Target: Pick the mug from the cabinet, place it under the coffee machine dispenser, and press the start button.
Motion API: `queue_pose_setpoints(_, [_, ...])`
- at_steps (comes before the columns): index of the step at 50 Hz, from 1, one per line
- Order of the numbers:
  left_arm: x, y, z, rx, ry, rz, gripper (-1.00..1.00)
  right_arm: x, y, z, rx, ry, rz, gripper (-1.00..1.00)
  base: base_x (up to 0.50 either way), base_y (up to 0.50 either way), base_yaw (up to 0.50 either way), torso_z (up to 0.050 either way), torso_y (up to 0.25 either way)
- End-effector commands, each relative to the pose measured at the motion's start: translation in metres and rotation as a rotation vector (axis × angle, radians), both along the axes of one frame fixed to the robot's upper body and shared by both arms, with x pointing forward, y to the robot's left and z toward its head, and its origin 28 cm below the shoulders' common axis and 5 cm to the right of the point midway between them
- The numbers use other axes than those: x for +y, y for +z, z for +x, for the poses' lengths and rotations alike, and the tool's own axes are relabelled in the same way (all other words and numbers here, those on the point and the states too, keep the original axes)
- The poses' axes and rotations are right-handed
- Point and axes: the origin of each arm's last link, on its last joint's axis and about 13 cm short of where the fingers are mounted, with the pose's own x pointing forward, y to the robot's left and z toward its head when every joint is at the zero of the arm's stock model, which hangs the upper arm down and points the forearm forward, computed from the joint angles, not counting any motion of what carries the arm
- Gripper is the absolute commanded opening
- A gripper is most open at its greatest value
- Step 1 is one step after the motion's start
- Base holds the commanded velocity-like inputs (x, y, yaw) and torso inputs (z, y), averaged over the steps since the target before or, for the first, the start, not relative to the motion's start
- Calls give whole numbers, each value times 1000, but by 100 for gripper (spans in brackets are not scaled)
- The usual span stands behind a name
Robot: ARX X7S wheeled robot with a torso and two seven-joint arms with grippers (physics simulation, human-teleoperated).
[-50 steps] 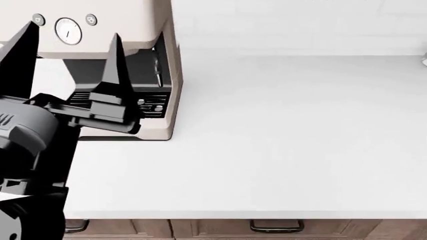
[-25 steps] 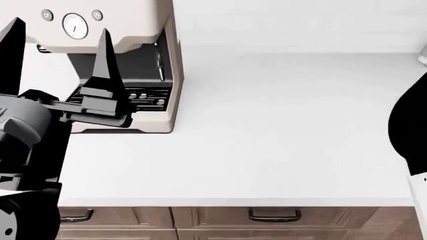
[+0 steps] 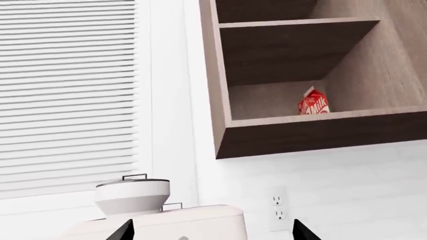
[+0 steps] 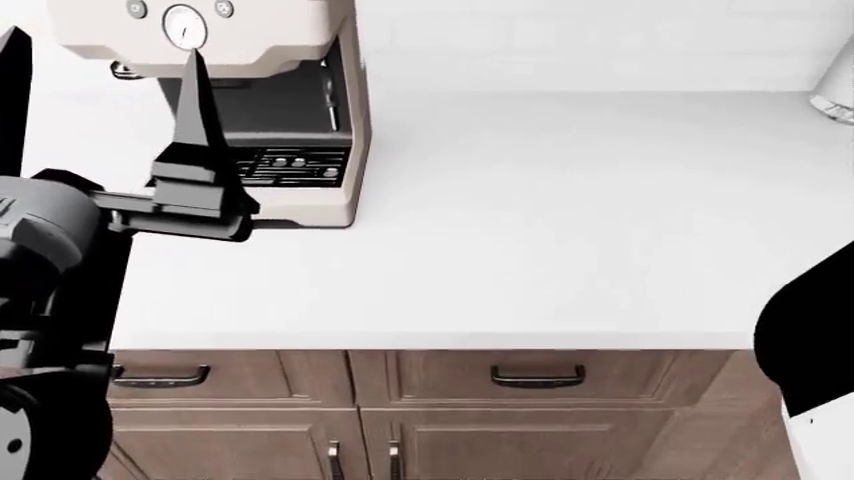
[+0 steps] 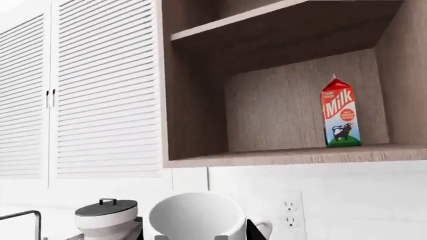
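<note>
My right gripper point(image 5: 195, 234) is shut on the small white mug point(image 5: 197, 215). Its dark fingers point(image 5: 254, 230) sit on either side of the mug, whose handle shows beside one finger. In the head view the right arm point(image 4: 807, 340) shows, at the right edge. The cream coffee machine point(image 4: 300, 205) stands at the back left of the counter, with its dark dispenser recess point(image 4: 260, 105) above the black drip grille point(image 4: 287, 165) and round buttons point(image 4: 180, 25) on top. My left gripper point(image 4: 107, 60) is open and empty in front of the machine. It also shows in the left wrist view point(image 3: 213, 235).
An open wooden wall cabinet point(image 3: 300, 137) holds a red milk carton point(image 3: 313, 102), also in the right wrist view point(image 5: 340, 115). A white lidded vessel point(image 3: 132, 195) sits on the machine. A wall outlet point(image 3: 277, 210) is beside it. The white counter point(image 4: 561, 220) has drawers point(image 4: 534, 378) below. A metal object point(image 4: 838, 95) is at far right.
The head view has pulled back and tilted down: the coffee machine sits higher in the view and more of the drawers show. The right arm has come into view at the right edge.
</note>
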Motion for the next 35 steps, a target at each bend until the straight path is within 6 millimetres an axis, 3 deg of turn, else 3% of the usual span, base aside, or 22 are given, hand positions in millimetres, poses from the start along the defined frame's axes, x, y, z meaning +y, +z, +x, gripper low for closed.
queue_pose_setpoints(1, [5,1,3,1,35,3,100,-2,-43,-3,87,43,-50,-100,-74,0,0,0,0])
queue_pose_setpoints(14, [14,1,8,31,79,-40,100,-3,-104,-12,150,54,-32,-100,-2,0,0,0,0])
queue_pose_setpoints(30, [21,-5,9,71,83,-57,100,-3,-145,-14,170,43,-6,-100,0,0,0,0,0])
queue_pose_setpoints(35, [20,-5,10,71,77,-55,100,-4,-148,-14,187,41,-7,-100,0,0,0,0,0])
